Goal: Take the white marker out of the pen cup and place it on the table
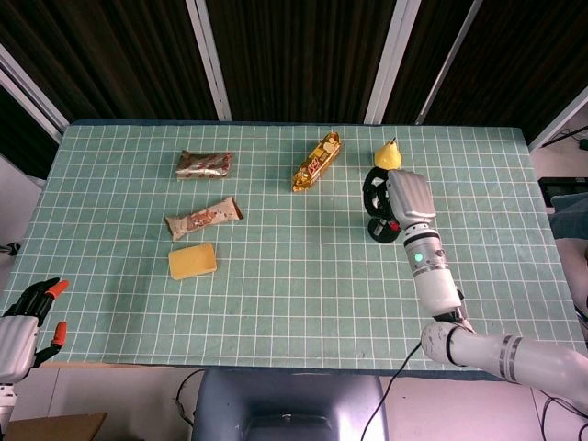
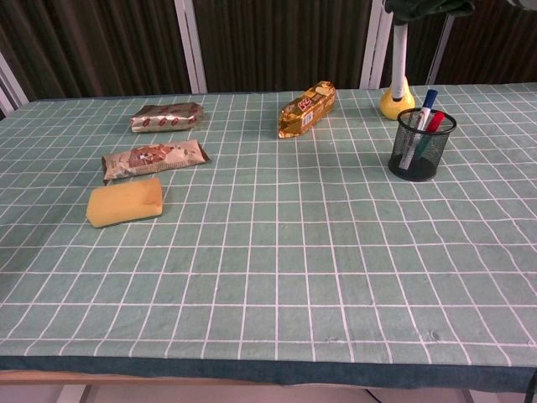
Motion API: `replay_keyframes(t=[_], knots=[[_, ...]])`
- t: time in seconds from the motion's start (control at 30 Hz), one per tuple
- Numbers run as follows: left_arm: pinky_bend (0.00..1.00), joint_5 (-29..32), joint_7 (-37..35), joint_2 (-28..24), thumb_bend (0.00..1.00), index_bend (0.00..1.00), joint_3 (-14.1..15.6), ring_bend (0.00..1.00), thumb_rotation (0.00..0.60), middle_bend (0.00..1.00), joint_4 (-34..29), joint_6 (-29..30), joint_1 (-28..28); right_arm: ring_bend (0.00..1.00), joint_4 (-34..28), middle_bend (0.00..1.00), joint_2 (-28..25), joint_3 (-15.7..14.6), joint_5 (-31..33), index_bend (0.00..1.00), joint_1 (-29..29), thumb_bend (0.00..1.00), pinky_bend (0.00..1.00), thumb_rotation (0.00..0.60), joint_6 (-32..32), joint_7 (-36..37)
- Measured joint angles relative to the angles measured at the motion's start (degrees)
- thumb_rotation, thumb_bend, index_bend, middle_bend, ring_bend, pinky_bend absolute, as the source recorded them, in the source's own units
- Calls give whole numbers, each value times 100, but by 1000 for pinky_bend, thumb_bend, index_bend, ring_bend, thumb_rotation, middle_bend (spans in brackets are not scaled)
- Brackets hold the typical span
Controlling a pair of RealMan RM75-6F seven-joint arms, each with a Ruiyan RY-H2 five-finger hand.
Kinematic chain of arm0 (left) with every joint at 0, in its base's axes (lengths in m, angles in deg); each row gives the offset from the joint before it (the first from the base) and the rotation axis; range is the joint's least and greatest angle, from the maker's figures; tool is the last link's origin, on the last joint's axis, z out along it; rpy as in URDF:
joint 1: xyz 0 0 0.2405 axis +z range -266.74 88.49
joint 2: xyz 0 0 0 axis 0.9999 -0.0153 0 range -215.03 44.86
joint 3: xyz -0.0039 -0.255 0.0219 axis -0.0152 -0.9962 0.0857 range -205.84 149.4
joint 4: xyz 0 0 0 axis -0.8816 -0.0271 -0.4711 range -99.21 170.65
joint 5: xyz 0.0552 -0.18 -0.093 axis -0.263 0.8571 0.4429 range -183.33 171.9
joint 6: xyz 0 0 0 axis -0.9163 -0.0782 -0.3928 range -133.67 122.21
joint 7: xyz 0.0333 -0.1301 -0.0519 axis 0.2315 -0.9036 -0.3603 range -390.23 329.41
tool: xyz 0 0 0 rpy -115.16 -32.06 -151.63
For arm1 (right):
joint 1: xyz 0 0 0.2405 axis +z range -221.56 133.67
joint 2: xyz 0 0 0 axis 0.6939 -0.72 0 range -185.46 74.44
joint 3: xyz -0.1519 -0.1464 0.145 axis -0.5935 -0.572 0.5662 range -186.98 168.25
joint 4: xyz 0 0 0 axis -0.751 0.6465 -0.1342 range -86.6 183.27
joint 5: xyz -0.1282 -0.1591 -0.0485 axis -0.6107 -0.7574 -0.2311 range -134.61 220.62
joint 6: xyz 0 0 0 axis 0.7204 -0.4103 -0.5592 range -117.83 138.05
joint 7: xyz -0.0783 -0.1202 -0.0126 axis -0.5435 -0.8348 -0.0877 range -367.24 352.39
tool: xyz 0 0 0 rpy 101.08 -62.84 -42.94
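Note:
My right hand [image 1: 404, 197] is raised above the black mesh pen cup [image 2: 422, 147] and only its underside shows at the top edge of the chest view [image 2: 428, 7]. It grips the white marker [image 2: 401, 59], which hangs upright, its lower end just above and left of the cup's rim. In the head view the hand hides the marker and part of the pen cup [image 1: 377, 227]. A blue pen [image 2: 429, 101] and a red pen [image 2: 436, 120] stand in the cup. My left hand [image 1: 23, 322] sits off the table's near left corner, holding nothing.
A yellow pear [image 1: 387, 156] lies just behind the cup. A gold snack bar [image 1: 317, 161] lies left of it. Two brown snack packets [image 1: 204, 164] [image 1: 202, 220] and a yellow sponge [image 1: 192, 261] sit on the table's left half.

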Motion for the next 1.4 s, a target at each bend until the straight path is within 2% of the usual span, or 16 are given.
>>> replay_keyframes(t=[0.17, 0.33, 0.37, 0.5, 0.53, 0.67, 0.77, 0.97, 1.17, 1.4], knots=[[379, 9, -9, -9, 506, 176, 1, 119, 600, 120, -9, -8, 0, 1000, -614, 1000, -505, -39, -1035, 787, -341, 850, 1000, 600, 315, 957], [380, 11, -46, -19, 505, 176, 0, 119, 600, 120, -10, 8, 10, 1000, -609, 1000, -624, -386, -1210, 787, -328, 851, 1000, 600, 1069, 940], [380, 8, -52, -20, 506, 189, 0, 119, 600, 120, -9, 13, 12, 1000, -536, 1000, -614, -500, -1172, 787, -276, 851, 1000, 600, 1260, 822], [380, -21, -70, -55, 506, 351, 39, 120, 600, 122, -24, -44, 4, 1000, -188, 1000, -513, -806, -794, 789, -13, 851, 1000, 600, 1767, 393], [380, -35, -93, -70, 506, 360, 51, 123, 600, 127, -31, -63, -3, 1000, -99, 1000, -489, -855, -666, 790, 57, 851, 1000, 600, 1876, 324], [386, -160, -216, -129, 506, 321, 101, 188, 600, 217, -46, -33, 3, 1000, 344, 1000, -427, -948, -28, 793, 362, 852, 1000, 600, 2374, 230], [392, -309, -242, -137, 506, 300, 137, 216, 600, 250, -35, 96, 34, 1000, 772, 1000, -378, -1020, 440, 793, 609, 852, 1000, 600, 2728, 205], [409, -549, -268, -111, 507, 270, 192, 277, 600, 297, 36, 341, 103, 1000, 1705, 1000, 105, -1434, 1125, 793, 1076, 852, 1000, 600, 3091, -16], [414, -657, -259, -86, 507, 259, 220, 290, 600, 310, 78, 437, 135, 1000, 2387, 1000, 647, -1715, 1284, 793, 1322, 852, 1000, 600, 3345, -104], [415, -678, -274, -97, 508, 262, 236, 291, 600, 313, 80, 453, 144, 1000, 2790, 1000, 1173, -1752, 1112, 783, 1428, 852, 1000, 600, 3257, -61]])
